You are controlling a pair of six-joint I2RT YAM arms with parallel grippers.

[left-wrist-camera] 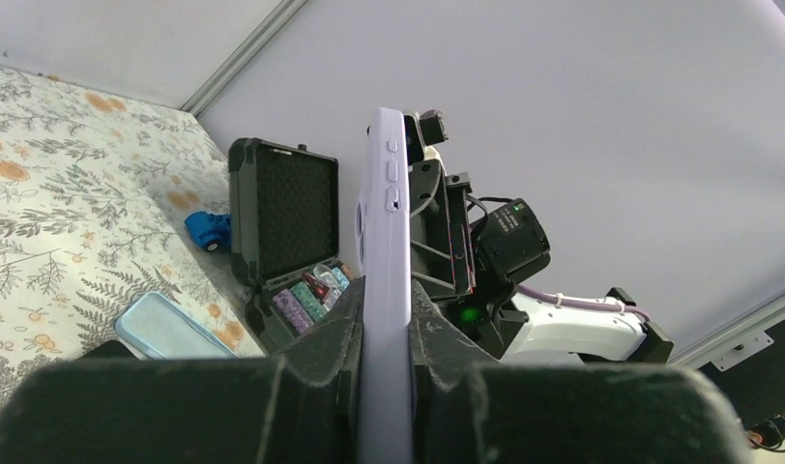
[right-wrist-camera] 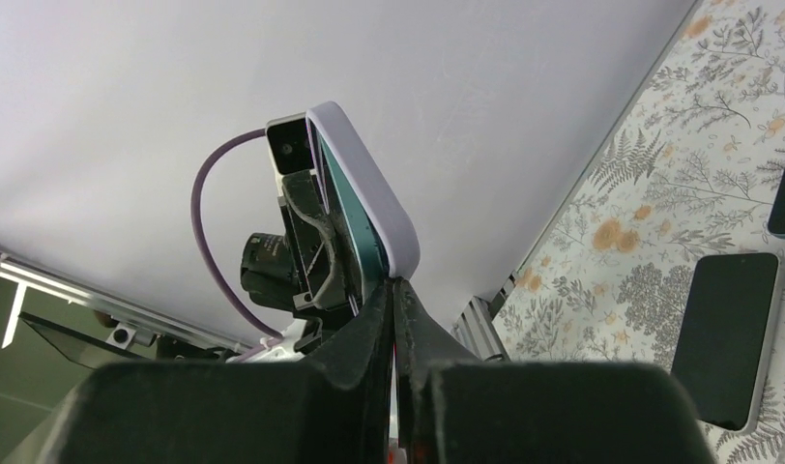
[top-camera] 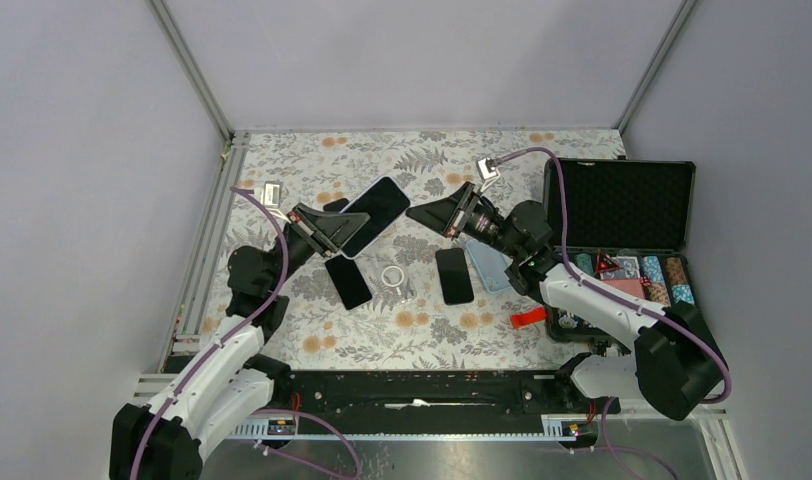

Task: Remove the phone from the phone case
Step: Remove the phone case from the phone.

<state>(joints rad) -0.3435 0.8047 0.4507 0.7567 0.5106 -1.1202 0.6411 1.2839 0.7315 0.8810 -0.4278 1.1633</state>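
Note:
My left gripper [top-camera: 334, 233] [left-wrist-camera: 387, 290] is shut on the phone, which sits in a lilac phone case [left-wrist-camera: 387, 193] and is held above the table. The phone's dark screen [top-camera: 374, 212] faces up in the top view. In the left wrist view the case stands edge-on between the fingers, side buttons showing. My right gripper [top-camera: 414, 212] [right-wrist-camera: 393, 283] is shut, its fingertips against a rounded corner of the case [right-wrist-camera: 364, 184]. Nothing shows between its jaws.
On the flowered table lie three bare black phones [top-camera: 348, 281] [top-camera: 454, 275], a light blue case [top-camera: 492, 265] and a clear phone case with a white ring [top-camera: 393, 275]. An open black box [top-camera: 622, 205] with poker chips stands at the right, a red piece [top-camera: 528, 317] near it.

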